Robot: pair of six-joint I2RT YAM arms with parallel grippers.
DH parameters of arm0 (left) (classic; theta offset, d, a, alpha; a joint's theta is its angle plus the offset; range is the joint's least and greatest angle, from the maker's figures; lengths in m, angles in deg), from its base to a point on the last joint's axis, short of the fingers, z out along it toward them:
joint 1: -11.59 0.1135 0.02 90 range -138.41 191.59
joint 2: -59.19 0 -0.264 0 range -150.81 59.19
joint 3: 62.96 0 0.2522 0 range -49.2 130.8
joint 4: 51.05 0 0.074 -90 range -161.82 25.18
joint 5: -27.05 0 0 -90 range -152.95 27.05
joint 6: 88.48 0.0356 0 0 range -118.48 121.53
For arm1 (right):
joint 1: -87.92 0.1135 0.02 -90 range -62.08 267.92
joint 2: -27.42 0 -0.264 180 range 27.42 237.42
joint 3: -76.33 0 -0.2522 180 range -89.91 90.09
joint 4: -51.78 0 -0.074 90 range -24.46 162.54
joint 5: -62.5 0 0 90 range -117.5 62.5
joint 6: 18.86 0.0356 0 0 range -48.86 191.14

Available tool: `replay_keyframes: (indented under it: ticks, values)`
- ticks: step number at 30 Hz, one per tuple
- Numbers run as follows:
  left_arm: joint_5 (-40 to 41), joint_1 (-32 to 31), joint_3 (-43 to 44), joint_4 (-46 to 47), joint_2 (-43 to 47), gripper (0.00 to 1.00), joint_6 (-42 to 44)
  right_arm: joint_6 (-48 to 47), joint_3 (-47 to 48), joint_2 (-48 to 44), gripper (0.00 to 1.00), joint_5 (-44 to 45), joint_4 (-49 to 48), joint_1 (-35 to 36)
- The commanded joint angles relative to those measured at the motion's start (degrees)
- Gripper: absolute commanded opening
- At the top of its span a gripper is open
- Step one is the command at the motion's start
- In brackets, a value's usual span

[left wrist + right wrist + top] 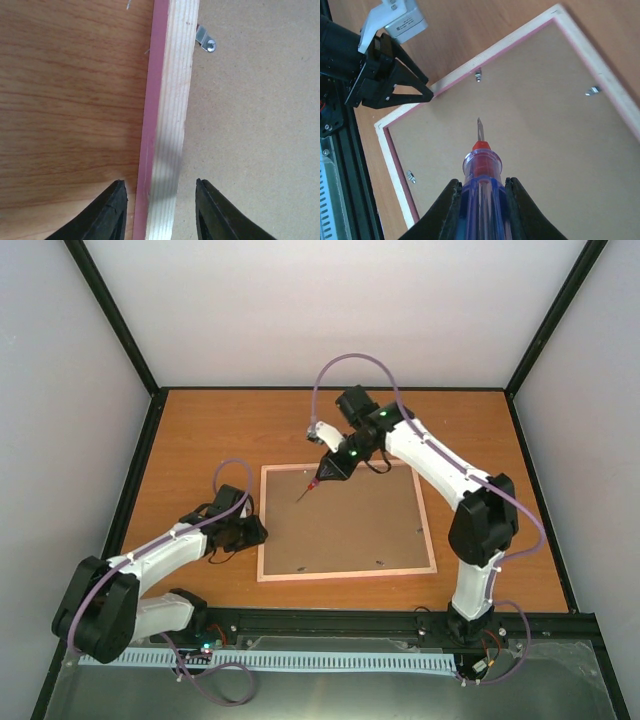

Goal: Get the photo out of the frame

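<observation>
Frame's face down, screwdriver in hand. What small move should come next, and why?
Probably close the left pincer on the frame rim it straddles, to brace it: gaps show either side. The right pincer holds the screwdriver over the backing board, its tip short of the nearest clip.

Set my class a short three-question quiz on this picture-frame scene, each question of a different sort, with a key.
1. True or false: the frame lies with its brown back facing up.
2. Which holds the screwdriver: the left gripper or the right gripper?
3. The left gripper's jaws stand: A, apart, one on either side of the frame's rim; B, clamped shut with nothing between; C, gripping the screwdriver.

Key: 1 true; 2 right gripper; 3 A.
</observation>
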Motion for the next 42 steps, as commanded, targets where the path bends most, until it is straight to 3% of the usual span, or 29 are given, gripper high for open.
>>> replay_keyframes:
  ticks: [1, 18, 25, 42]
  values:
    - [-0.9, -0.2, -0.8, 3.5, -1.4, 0.39, -0.4, 1.8, 1.6, 3.5, 0.03, -1.8, -2.1, 3.2]
    - [-1.0, -0.2, -2.7, 6.7, -4.8, 0.2, -0.9, 2.5, 14.5, 15.2, 0.03, -1.6, 0.3, 8.0]
    - [-1.1, -0.2, -3.5, 6.7, -4.8, 0.01, -1.4, 2.9, 16.0, 16.9, 0.03, 0.6, 0.5, 9.3]
    - [-1.4, -0.2, -4.3, 7.9, -5.1, 0.01, -1.2, 4.2, 18.2, 20.7, 0.03, 1.6, -0.1, 10.0]
